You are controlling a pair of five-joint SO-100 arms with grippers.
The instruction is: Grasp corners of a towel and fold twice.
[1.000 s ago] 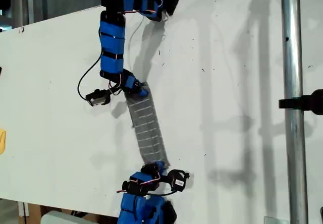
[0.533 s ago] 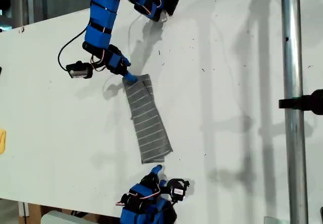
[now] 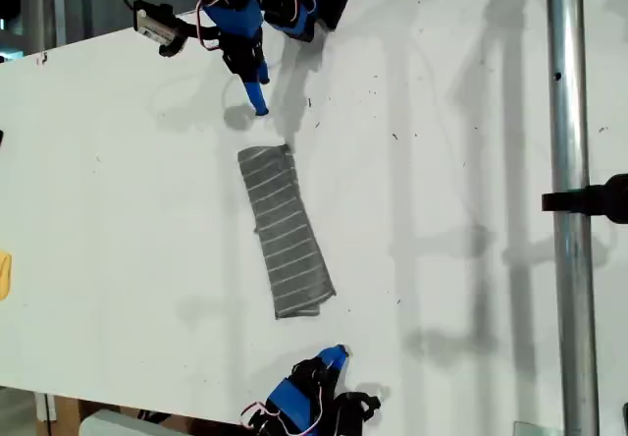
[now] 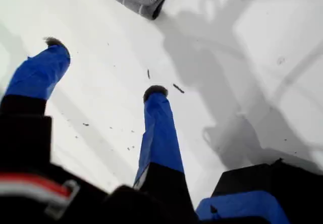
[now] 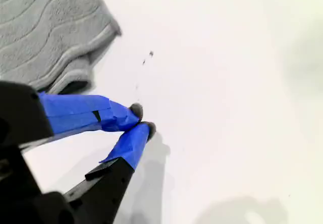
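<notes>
Towel (image 3: 286, 232): folded narrow strip, laid mid-tabletop (image 3: 471, 141). First end effector (image 4: 103, 67): spread wide, empty. Second end effector (image 5: 143, 120): closed, empty. Folding not yet complete; the first is best brought back to the cloth.

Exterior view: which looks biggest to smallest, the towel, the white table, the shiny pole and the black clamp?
1. White table
2. Shiny pole
3. Towel
4. Black clamp
The pole may be nearer the camera, so pole versus towel is unsure.

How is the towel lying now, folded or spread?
Folded: the towel lies as a narrow strip on the table, with doubled layers at its end; neither gripper holds it.
</notes>
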